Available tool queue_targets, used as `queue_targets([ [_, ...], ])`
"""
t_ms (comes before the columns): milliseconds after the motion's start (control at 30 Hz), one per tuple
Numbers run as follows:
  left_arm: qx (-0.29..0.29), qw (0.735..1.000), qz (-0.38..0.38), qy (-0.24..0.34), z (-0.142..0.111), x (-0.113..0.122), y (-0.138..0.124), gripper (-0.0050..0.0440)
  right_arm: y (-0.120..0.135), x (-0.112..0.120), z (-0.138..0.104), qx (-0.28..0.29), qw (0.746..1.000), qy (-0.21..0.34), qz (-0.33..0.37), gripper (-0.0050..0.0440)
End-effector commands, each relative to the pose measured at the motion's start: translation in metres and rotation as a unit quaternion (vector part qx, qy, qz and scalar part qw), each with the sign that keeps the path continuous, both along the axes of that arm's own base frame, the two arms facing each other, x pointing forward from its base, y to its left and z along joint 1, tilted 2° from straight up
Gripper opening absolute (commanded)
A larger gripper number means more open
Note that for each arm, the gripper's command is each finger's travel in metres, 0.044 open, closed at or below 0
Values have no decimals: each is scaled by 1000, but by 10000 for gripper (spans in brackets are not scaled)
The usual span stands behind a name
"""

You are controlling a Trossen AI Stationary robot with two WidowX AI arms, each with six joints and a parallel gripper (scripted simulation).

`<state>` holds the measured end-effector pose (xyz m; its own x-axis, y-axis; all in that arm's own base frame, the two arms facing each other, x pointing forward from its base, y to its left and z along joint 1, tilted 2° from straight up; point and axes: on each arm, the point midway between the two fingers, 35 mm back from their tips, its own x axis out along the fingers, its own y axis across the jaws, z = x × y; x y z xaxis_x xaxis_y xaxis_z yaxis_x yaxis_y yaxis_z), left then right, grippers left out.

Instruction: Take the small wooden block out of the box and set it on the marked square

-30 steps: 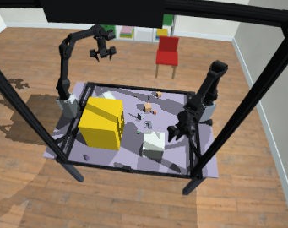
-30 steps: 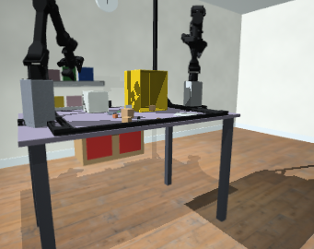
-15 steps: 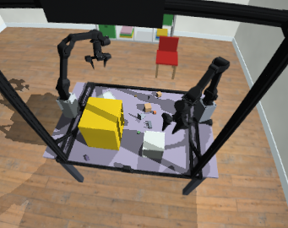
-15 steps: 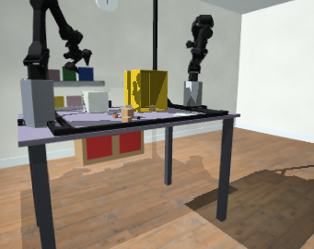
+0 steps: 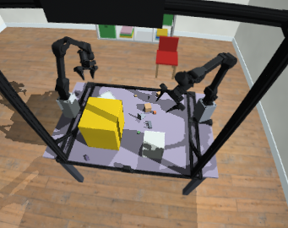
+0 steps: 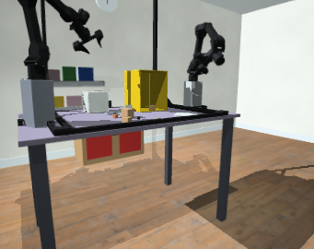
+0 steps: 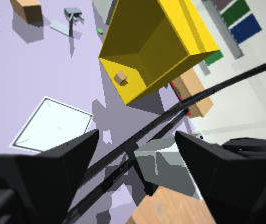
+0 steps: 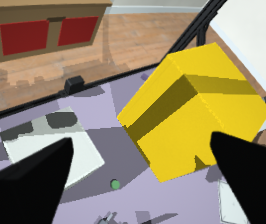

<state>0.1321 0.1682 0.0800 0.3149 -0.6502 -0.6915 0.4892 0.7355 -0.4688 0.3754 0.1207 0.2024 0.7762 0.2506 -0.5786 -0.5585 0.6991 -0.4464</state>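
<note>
The yellow box (image 5: 100, 122) stands on the left part of the table. Its open side shows in the exterior view (image 6: 147, 90) and in the left wrist view (image 7: 153, 47). The small wooden block (image 7: 121, 77) lies inside on the box floor, and it also shows in the exterior view (image 6: 152, 107). The marked square (image 7: 53, 123) is a white outlined patch on the mat just outside the opening. My left gripper (image 5: 85, 71) is open and empty, high above the square and the opening (image 7: 135, 170). My right gripper (image 5: 171, 96) is open and empty, high over the table's right part (image 8: 138, 175).
A larger wooden block (image 5: 148, 107) and small loose parts (image 5: 149, 123) lie mid-table. A white-grey cube (image 5: 154, 144) stands at the front right. A black frame rail (image 5: 131, 167) runs round the mat. The arm bases (image 5: 68, 105) stand at both sides.
</note>
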Motion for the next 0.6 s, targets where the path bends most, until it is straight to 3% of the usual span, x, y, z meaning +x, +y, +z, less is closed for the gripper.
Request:
queue_targets([
  [0, -79, 990, 113, -22, -4, -16, -34, 400, -39, -7, 47, 94, 990, -9, -102, 400],
  [167, -166, 961, 218, -43, -1, -20, -66, 400, -76, -23, 81, 183, 963, -26, -198, 400],
  [267, -180, 956, 229, -43, -2, -21, -70, 400, -78, -24, 82, 187, 961, -27, -201, 400],
  [400, -244, 912, 322, -75, 7, -20, -94, 400, -110, -41, 106, 242, 930, -47, -272, 400],
  [567, -247, 909, 327, -76, 7, -20, -95, 400, -112, -42, 107, 246, 928, -48, -276, 400],
])
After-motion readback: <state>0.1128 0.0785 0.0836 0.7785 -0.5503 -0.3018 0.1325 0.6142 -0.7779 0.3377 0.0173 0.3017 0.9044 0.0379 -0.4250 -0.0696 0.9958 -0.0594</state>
